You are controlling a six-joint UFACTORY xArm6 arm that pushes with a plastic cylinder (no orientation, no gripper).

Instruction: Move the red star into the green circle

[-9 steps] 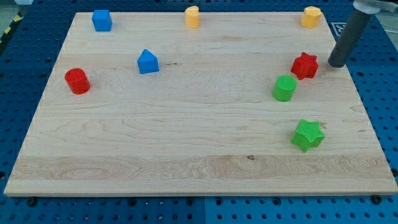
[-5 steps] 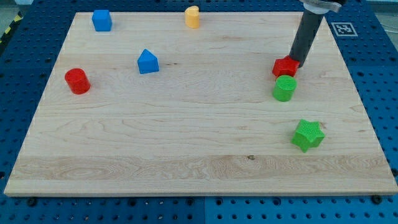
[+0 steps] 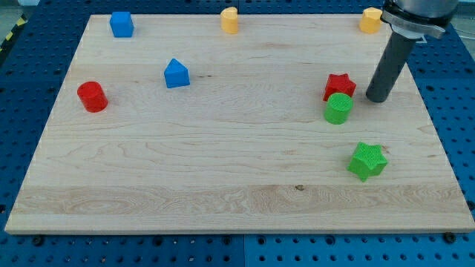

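A straight dark cylindrical rod narrows from a wider grey collar down to my tip (image 3: 376,100).

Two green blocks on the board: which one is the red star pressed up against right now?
The green circle, the upper one. The red star sits right above it, touching. The green star lies apart, lower down. My tip is just right of both.

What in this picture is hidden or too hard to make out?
- Yellow block, view's top right: partly covered by the arm, shape unclear.
- Red star: its lower edge sits behind the green circle; actual contact cannot be judged.
- Arm above my tip: cut off by the view's top.
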